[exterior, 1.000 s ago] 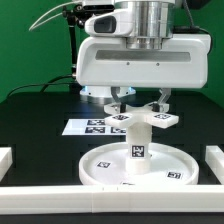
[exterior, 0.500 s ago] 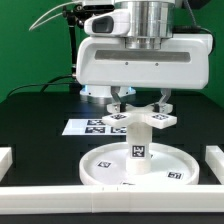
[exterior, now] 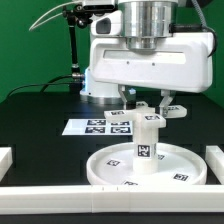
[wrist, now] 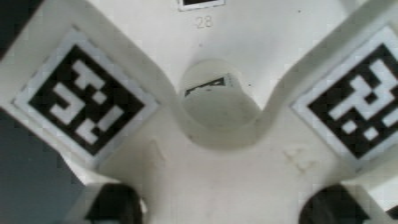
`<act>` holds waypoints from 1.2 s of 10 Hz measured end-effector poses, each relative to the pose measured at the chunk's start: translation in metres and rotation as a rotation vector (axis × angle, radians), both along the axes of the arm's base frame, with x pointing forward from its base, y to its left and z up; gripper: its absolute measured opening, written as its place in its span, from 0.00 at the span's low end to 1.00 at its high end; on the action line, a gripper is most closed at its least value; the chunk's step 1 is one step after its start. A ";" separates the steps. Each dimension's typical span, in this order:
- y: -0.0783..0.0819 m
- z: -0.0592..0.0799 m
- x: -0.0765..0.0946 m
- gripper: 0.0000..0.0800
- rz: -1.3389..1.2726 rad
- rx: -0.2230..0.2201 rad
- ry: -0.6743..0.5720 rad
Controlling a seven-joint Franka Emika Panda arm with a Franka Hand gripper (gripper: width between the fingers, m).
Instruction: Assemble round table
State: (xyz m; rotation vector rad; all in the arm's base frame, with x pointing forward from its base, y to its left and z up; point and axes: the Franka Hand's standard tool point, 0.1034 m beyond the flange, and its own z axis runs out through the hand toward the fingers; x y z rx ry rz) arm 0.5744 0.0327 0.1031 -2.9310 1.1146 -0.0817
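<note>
Near rails: white blocks (exterior: pixel 25 188) border the front of my workspace; I leave them alone.
Disc: the round disc (exterior: pixel 150 165) lies flat on the black table (exterior: pixel 40 110), rim up like a shallow dish. Inside it I see only the leg and a few tags.
Leg: the short leg (exterior: pixel 147 142) stands upright at the disc's centre.
Foot: the cross-shaped foot (wrist: pixel 205 100) sits on top of the leg, near level as far as I can tell.
Gripper: my gripper (exterior: pixel 148 103) hangs right over the foot, fingers either side of it. They are pinching it.
Handling: I judge the parts light, stiff, smooth plastic, likely slippery. I would take the foot across an arm, squarely.
Far: the marker board (exterior: pixel 95 126) lies behind the disc.
</note>
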 end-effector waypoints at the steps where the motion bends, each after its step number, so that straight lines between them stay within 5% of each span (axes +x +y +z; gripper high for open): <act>1: 0.001 0.000 0.000 0.55 -0.079 0.007 -0.001; 6: 0.002 0.000 -0.001 0.55 -0.351 0.029 0.001; 12: 0.009 -0.001 -0.001 0.55 -0.887 0.128 0.009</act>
